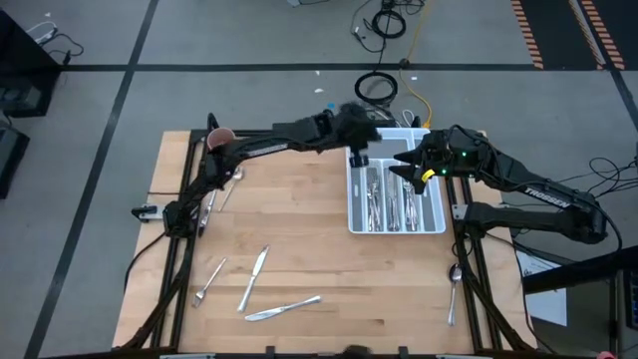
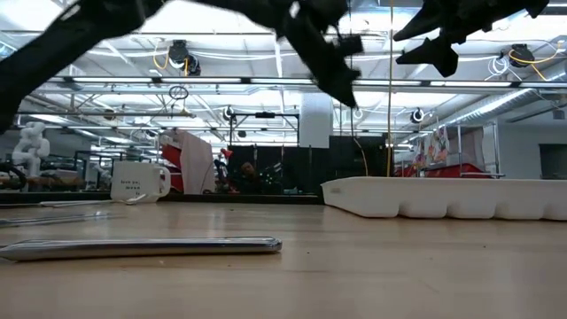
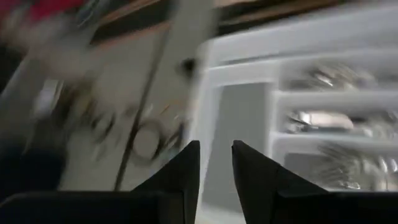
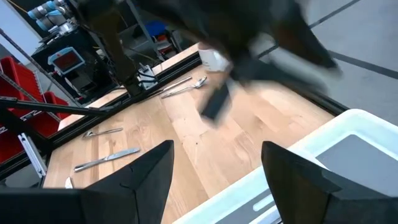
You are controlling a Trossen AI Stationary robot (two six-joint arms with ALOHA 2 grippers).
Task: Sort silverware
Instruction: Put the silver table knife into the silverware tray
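- The white compartmented tray (image 1: 396, 189) sits at the far right of the wooden counter (image 1: 299, 249) and already holds a good share of the silverware (image 1: 391, 204), laid lengthwise in its compartments; by that, the sorting looks well under way but not finished.
- Loose pieces remain on the counter: a fork (image 1: 207, 282), a table knife (image 1: 254, 276) and a second knife (image 1: 283, 309) near the front edge, and a couple of pieces (image 1: 214, 194) beside the left arm's base near the mug (image 1: 220, 137).
- A spoon (image 1: 454, 289) lies on the counter near its right edge, by the frame.
- The left gripper (image 1: 359, 158) hovers over the tray's far left corner; its jaws are nearly closed with a slim gap, and nothing shows between them in its wrist view.
- The right gripper (image 1: 407, 170) hangs above the tray's far end, jaws spread wide and empty.
- Judging from this, the loose pieces still need picking up and placing by type.
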